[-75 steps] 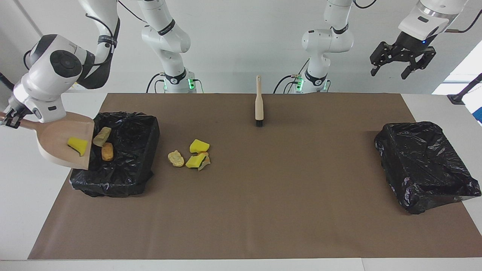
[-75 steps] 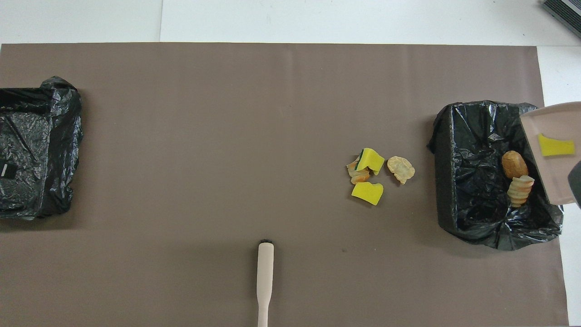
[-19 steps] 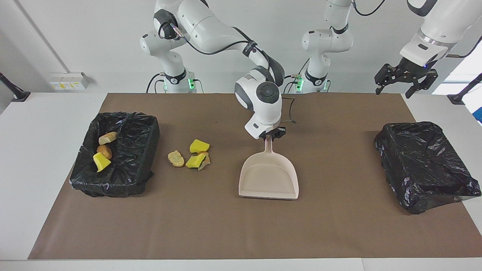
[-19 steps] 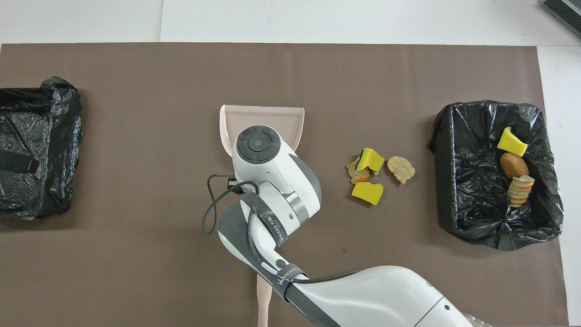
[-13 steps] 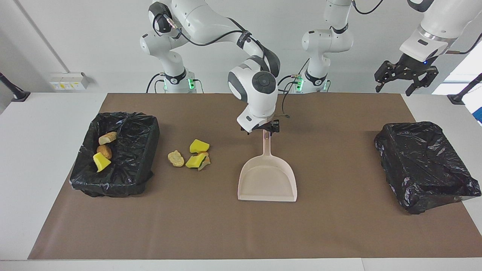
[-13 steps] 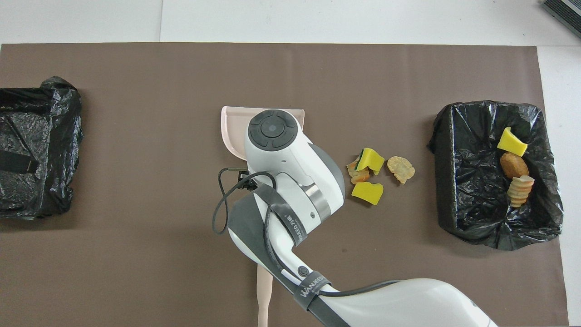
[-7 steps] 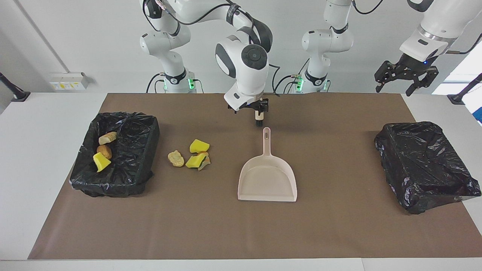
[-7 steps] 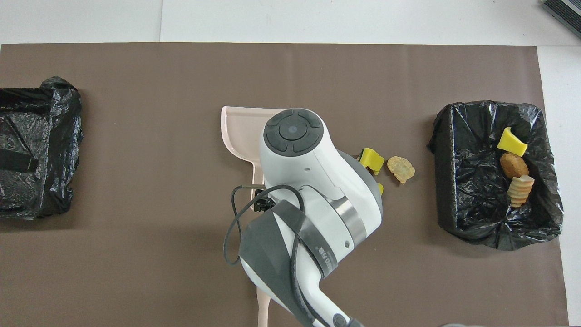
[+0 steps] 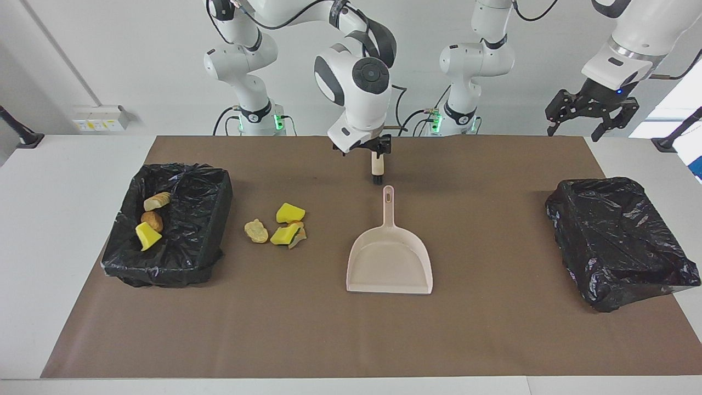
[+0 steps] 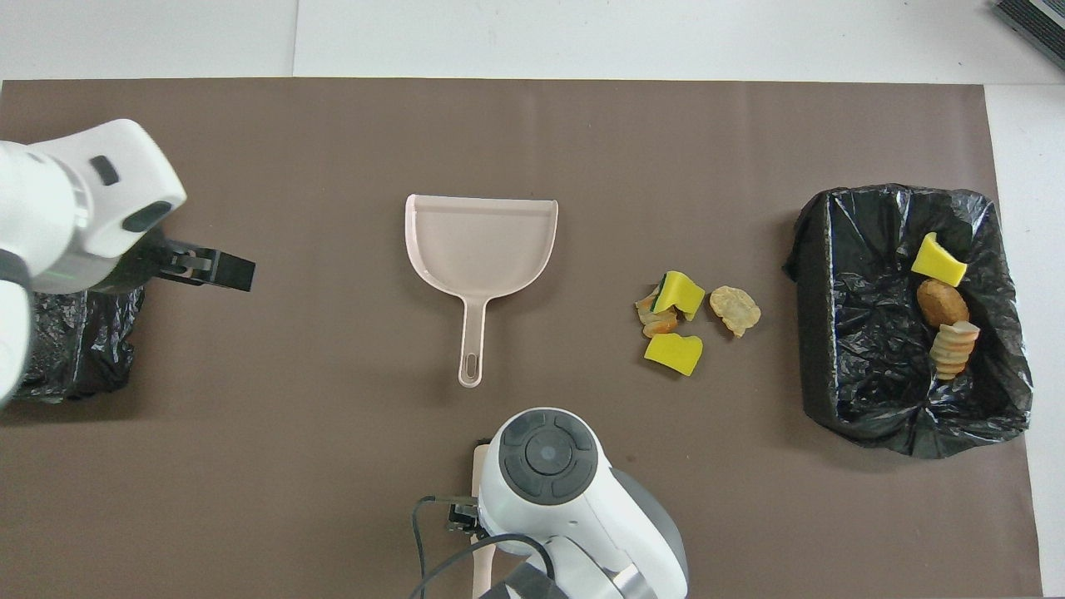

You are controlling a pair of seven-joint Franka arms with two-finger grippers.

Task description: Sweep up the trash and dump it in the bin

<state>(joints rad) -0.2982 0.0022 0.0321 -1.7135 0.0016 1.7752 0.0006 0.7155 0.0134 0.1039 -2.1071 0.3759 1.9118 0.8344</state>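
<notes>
Now right hand (image 9: 377,147) has left dustpan (image 9: 390,261).

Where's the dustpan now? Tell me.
The dustpan lies flat mid-table on the brown mat, handle pointing toward the robots at the brush, beside the loose trash.

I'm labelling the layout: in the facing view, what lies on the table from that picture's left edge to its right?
Bin holding trash → loose trash pile → pink dustpan → second black-lined bin. The brush is left out, since it lines up with the dustpan's handle.
</notes>
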